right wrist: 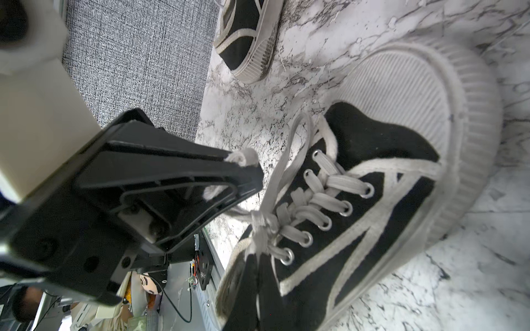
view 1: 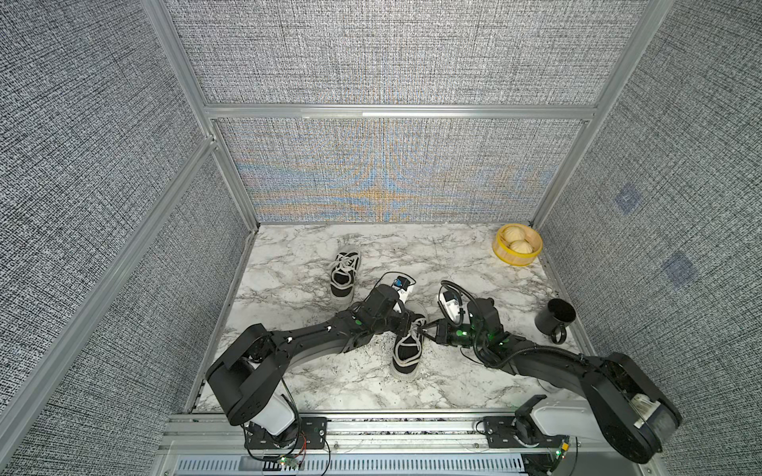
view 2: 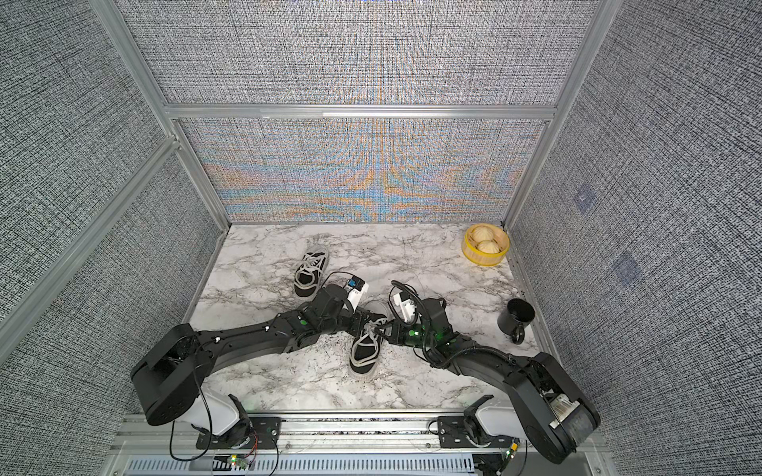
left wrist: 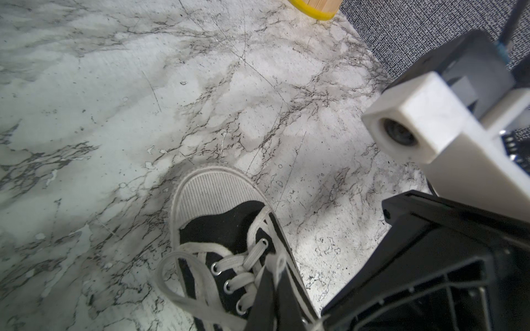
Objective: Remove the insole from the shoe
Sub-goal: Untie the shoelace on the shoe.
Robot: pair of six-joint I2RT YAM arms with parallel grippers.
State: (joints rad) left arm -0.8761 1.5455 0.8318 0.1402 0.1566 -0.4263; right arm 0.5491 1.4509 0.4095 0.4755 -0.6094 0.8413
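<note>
Your shoe (view 1: pixel 406 350) sits upright on its sole on the marble tabletop (view 1: pixel 453 255) between the two arms, toe pointing away from the arm bases. It is black canvas with a white ribbed toe cap and pale laces (right wrist: pixel 315 200). You cannot make out the insole. The top views show only a dark opening behind the tongue, and both wrist views look at the laced front.

Both arms reach in over the laced middle of the shoe, one from each side. Your left claw (right wrist: pixel 253 180) is closed tight on a loose end of the laces, and a frayed bit of lace pokes out past its tips. Your right claw (view 1: pixel 420 327) is also fully closed, its tips right at the knot where the lace strands bunch together. It looks pinched on that bunch. The two claws are just beside each other.

A second, matching shoe (view 1: pixel 344 274) lies beyond the shoe, toward the left arm's side. A black mug (view 1: pixel 554 318) stands well apart from the shoe on the right arm's side. A yellow-rimmed steamer basket (view 1: pixel 515 260) holding two buns (view 1: pixel 520 246) sits farther off, beyond the shoe on that same side.
</note>
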